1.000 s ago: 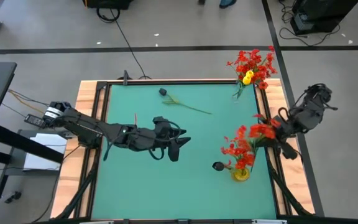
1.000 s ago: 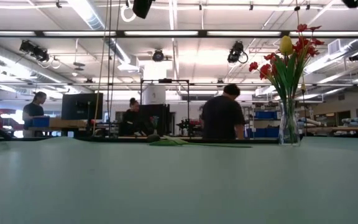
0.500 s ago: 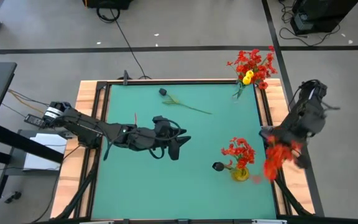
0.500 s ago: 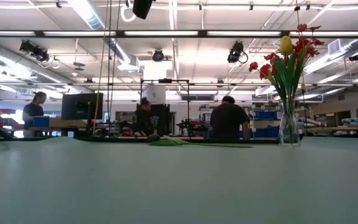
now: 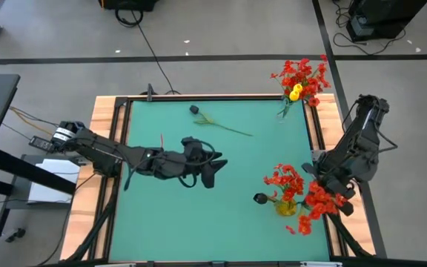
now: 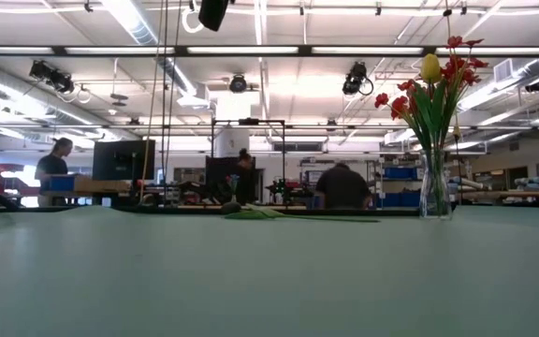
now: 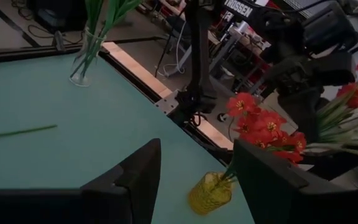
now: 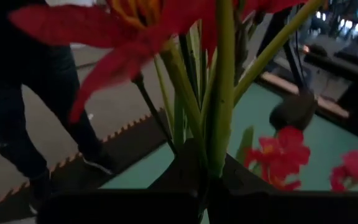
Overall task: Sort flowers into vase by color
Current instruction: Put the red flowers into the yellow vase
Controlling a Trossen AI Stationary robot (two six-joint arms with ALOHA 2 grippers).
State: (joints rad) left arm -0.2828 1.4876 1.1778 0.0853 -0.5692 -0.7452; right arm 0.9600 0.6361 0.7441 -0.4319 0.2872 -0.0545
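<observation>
Across the green table (image 5: 199,222) we are seeing the right gripper (image 5: 330,189) clamping red flowers (image 5: 313,206) beside the yellow vase (image 5: 288,207), left gripper (image 5: 212,173) hovering parted.

Robotics lab or workshop: large open hall, exposed ceiling with strip lights (image 6: 251,50) and hanging cameras (image 6: 49,75); people (image 6: 342,185) at benches with monitors (image 6: 123,159); grey floor with cables (image 5: 148,44); green-topped counter (image 5: 169,208) in frame.
</observation>
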